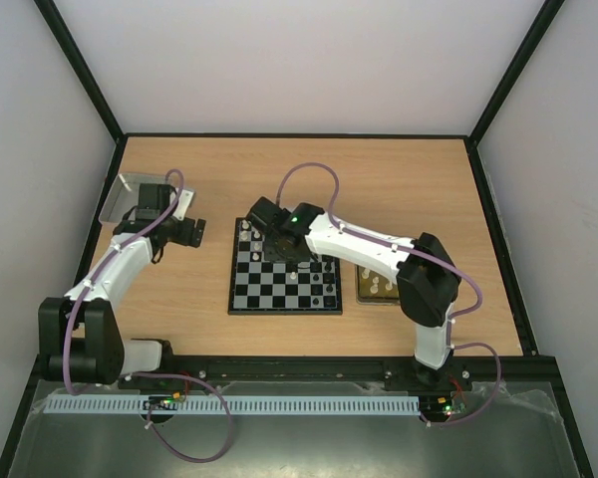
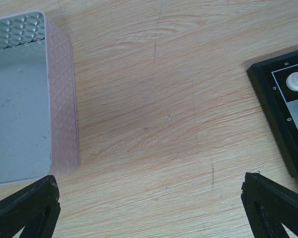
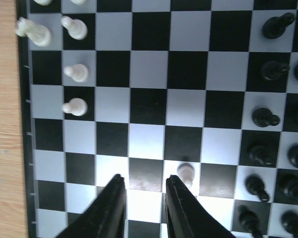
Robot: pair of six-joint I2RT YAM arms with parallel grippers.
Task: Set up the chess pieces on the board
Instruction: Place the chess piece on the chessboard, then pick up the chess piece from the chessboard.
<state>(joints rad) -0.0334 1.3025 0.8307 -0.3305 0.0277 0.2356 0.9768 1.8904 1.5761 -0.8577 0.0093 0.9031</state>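
Observation:
The checkered board [image 1: 279,289] lies mid-table. My right gripper [image 1: 285,257] hovers over it, open and empty. In the right wrist view the gripper [image 3: 145,184] has a narrow gap over the squares, and a white pawn [image 3: 186,172] stands just outside the right finger [image 3: 181,208]. White pieces [image 3: 75,73] line the left side of that view and black pieces [image 3: 265,118] the right. My left gripper [image 1: 194,231] is wide open and empty over bare wood left of the board. In its own view [image 2: 149,208] the board's corner [image 2: 278,99] holds white pieces [image 2: 296,80].
A grey metal tray [image 1: 120,194] sits at the back left, also in the left wrist view [image 2: 20,99]. A shiny yellow tray [image 1: 377,286] with a few white pieces lies right of the board, partly under the right arm. Black frame rails edge the table.

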